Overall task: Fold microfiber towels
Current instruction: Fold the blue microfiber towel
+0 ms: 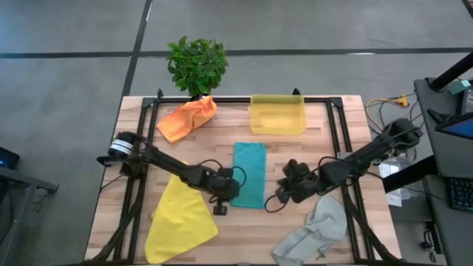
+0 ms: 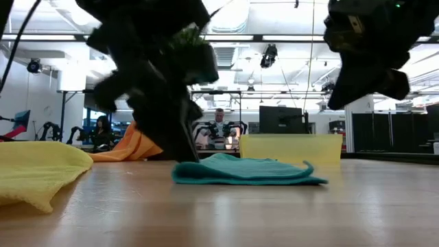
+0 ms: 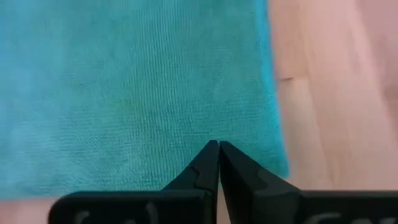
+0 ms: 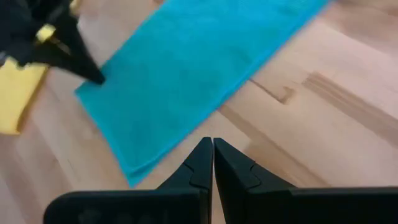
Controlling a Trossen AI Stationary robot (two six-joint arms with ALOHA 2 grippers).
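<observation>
Closed left gripper (image 3: 218, 147) pressed the once-folded teal towel (image 1: 249, 174), closed right gripper (image 4: 212, 144) hovered beside; next move probably needs a corner pinch for the second fold.

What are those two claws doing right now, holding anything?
Left gripper: fingers closed, holding nothing, over the teal towel.
Right gripper: fingers closed, empty, beside that towel.

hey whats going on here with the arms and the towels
Two robot arms are folding towels on a wooden table. The teal towel lies folded into a narrow strip in the middle. The left gripper is shut at its near left corner; the right gripper is shut just beside its right edge, holding nothing. The yellow towel, grey towel and orange towel lie unfolded.
</observation>
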